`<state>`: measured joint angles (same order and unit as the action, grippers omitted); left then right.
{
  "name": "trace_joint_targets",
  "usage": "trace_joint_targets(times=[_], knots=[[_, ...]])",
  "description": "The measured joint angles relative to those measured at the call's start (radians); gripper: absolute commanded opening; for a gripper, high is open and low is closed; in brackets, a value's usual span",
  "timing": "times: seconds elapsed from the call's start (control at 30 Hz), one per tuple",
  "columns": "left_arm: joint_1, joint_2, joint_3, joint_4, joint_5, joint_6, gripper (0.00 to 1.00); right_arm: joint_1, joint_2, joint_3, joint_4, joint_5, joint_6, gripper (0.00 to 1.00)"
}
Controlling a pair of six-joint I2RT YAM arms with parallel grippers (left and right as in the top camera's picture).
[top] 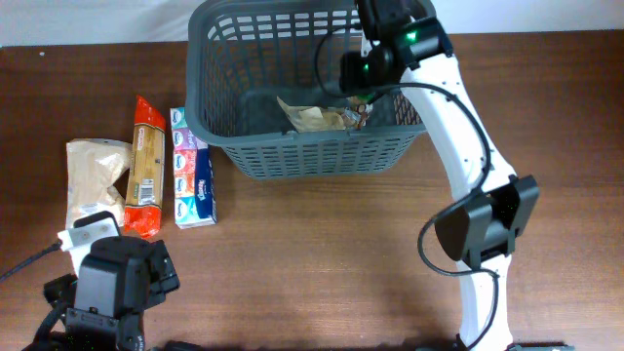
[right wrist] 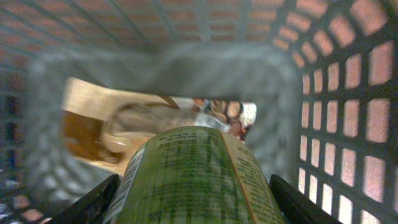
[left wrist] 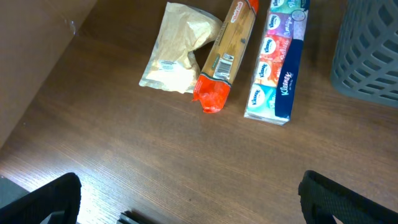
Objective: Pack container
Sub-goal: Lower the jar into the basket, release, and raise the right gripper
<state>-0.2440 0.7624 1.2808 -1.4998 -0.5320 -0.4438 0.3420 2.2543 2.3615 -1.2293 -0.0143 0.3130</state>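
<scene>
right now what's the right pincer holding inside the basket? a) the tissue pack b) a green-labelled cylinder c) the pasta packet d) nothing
B: the right wrist view shows a green-labelled cylinder clamped in the right pincer inside the basket, while the tissue pack and the pasta packet lie outside it on the table.

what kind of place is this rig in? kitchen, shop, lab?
Probably a robot lab bench staged for grocery packing: a wooden table, a dark grey basket, and a tissue pack and pasta packet lined up beside it.
</scene>
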Motion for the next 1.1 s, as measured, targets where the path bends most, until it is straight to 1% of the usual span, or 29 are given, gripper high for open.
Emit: trace_joint_targets(times=[0.17,0.27,0.37,0.4,0.43,0.47,0.53,0.57,0.6,0.63,0.7,1.0,1.1], knots=[[0.0,0.0,0.0,0.0,0.002,0.0,1.0,-0.008,0.008,-0.061,0.005,0.007,-0.003,0.04],[0.0,0.0,0.0,0.0,0.002,0.0,0.99,-0.01,0.008,-0.083,0.006,0.008,-0.003,0.12],[0.0,0.0,0.0,0.0,0.002,0.0,1.0,-0.01,0.009,-0.105,0.009,0.011,-0.003,0.14],[0.0,0.0,0.0,0.0,0.002,0.0,1.0,-0.01,0.012,-0.113,0.008,0.011,-0.003,0.17],[0.0,0.0,0.0,0.0,0.002,0.0,1.0,-0.01,0.017,-0.119,0.008,0.011,-0.003,0.26],[0.0,0.0,0.0,0.0,0.002,0.0,1.0,-0.01,0.021,-0.125,0.009,0.011,-0.003,0.33],[0.0,0.0,0.0,-0.001,0.002,0.0,1.0,-0.01,0.032,-0.138,0.008,0.011,-0.003,0.59],[0.0,0.0,0.0,-0.002,0.002,0.0,1.0,-0.01,0.039,-0.142,0.008,0.011,-0.003,0.74],[0.0,0.0,0.0,-0.003,0.002,0.0,0.99,-0.01,0.044,-0.145,0.009,0.011,0.0,0.85],[0.0,0.0,0.0,-0.004,0.002,0.0,1.0,-0.01,0.047,-0.146,0.008,0.011,0.003,0.92],[0.0,0.0,0.0,-0.004,0.002,0.0,1.0,-0.01,0.048,-0.147,0.008,0.016,0.001,1.0],[0.0,0.0,0.0,-0.004,0.002,0.0,1.0,-0.013,0.048,-0.147,0.002,0.017,-0.01,0.99],[0.0,0.0,0.0,-0.004,0.002,0.0,1.0,-0.014,0.049,-0.118,-0.034,0.004,-0.026,0.99]])
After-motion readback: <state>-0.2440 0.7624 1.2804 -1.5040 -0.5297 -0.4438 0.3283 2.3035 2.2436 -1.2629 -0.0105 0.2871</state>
